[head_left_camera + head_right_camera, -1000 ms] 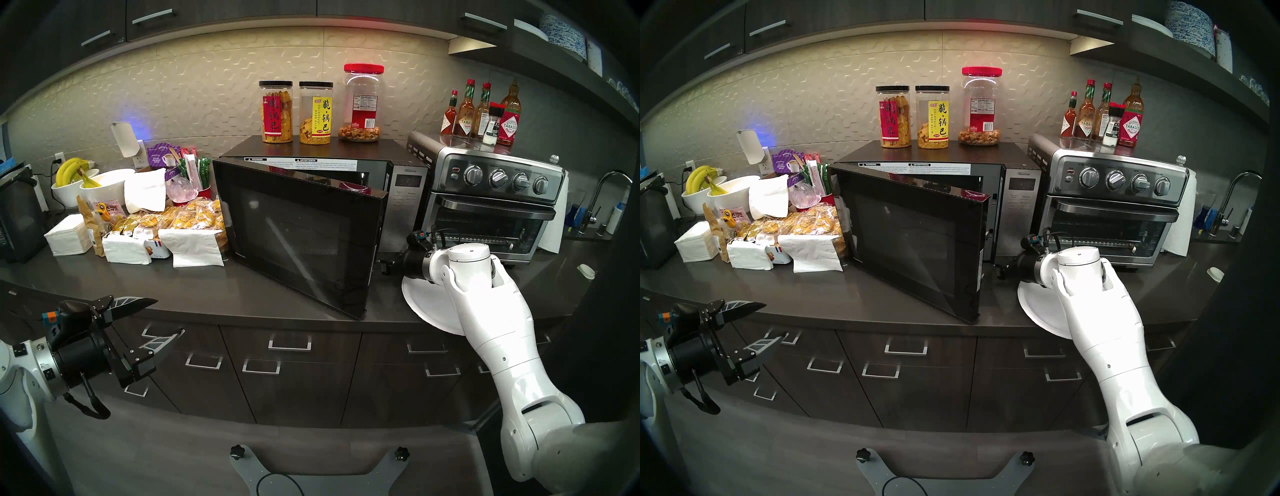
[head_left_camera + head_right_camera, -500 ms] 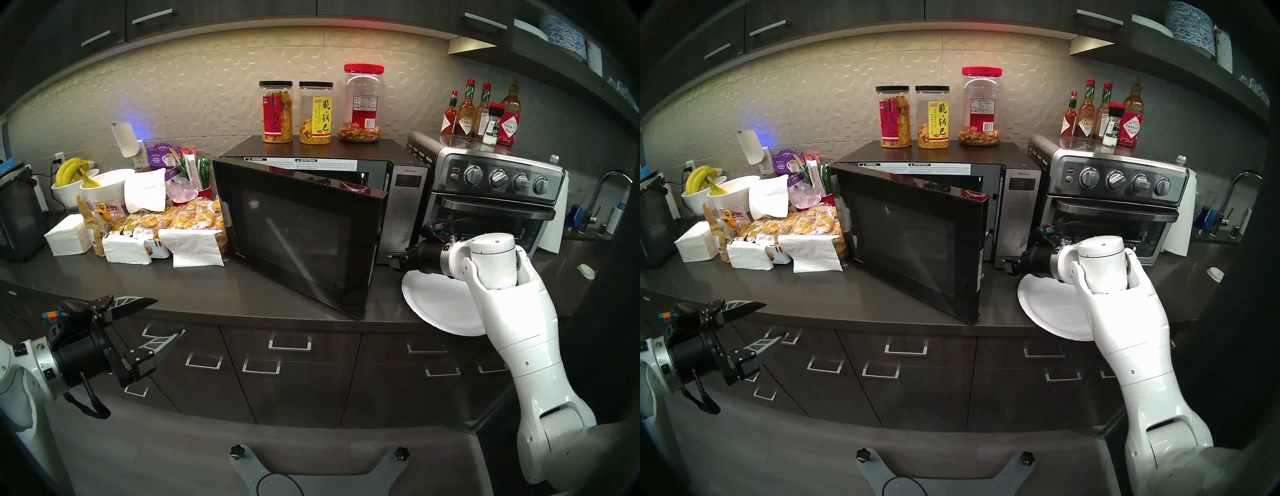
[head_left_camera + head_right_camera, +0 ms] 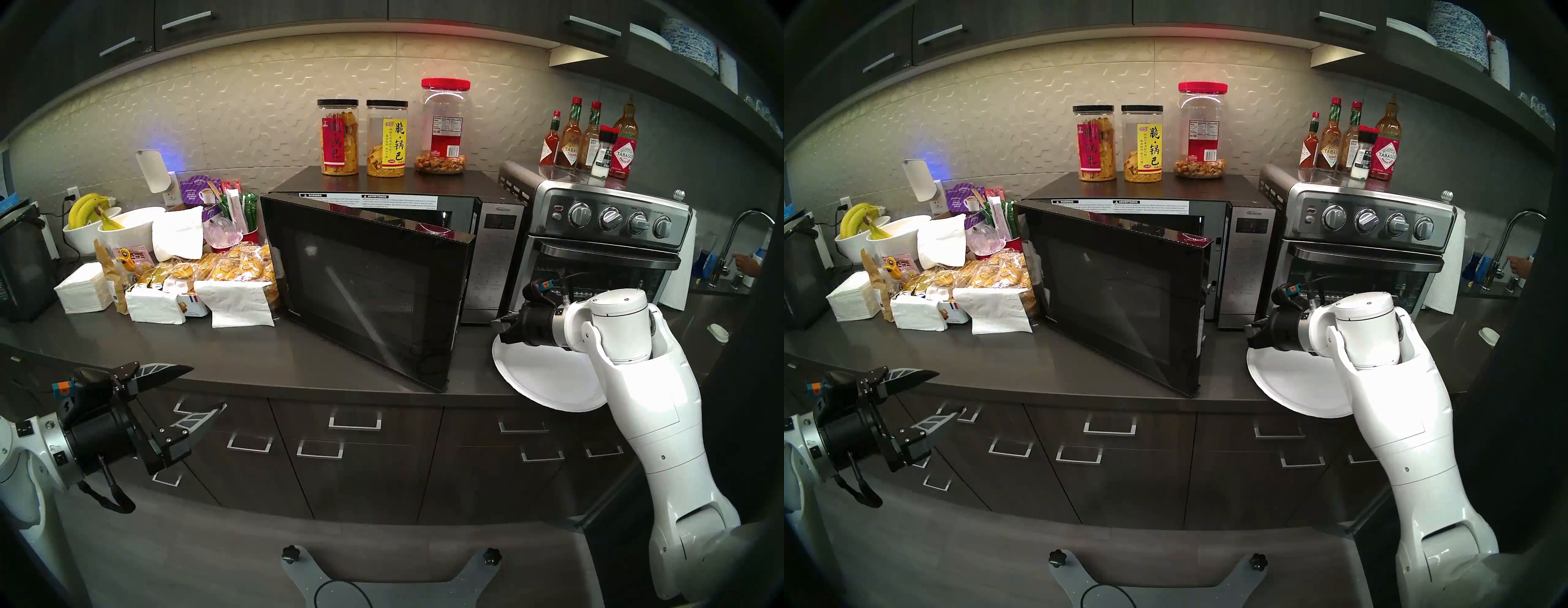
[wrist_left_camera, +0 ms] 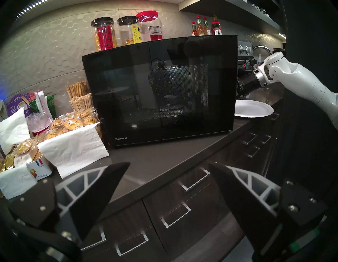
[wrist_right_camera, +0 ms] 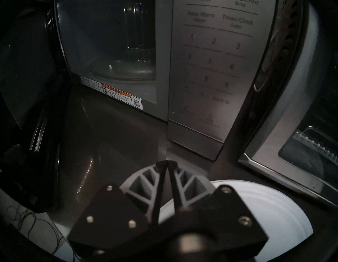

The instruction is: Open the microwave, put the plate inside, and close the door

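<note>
The black microwave (image 3: 496, 254) stands mid-counter with its glass door (image 3: 365, 288) swung partly open from the left hinge. The white plate (image 3: 547, 378) lies on the counter right of the door's free edge and overhangs the counter front. My right gripper (image 3: 496, 322) is shut and empty, low over the plate's far-left rim, just in front of the keypad panel. The right wrist view shows the shut gripper (image 5: 166, 162), the plate (image 5: 265, 210) and the glass turntable (image 5: 124, 71) in the open cavity. My left gripper (image 3: 207, 388) is open and empty, low at the left before the counter.
A silver toaster oven (image 3: 602, 254) stands right of the microwave, with sauce bottles (image 3: 589, 140) on top. Three jars (image 3: 386, 136) sit on the microwave. Snack packs and napkins (image 3: 237, 271) and banana bowls (image 3: 93, 220) crowd the left counter. A small white lid (image 3: 718, 332) lies far right.
My right arm has drawn back to the right and risen a little, away from the door's free edge, uncovering more of the plate. The door and the left arm have not moved.
</note>
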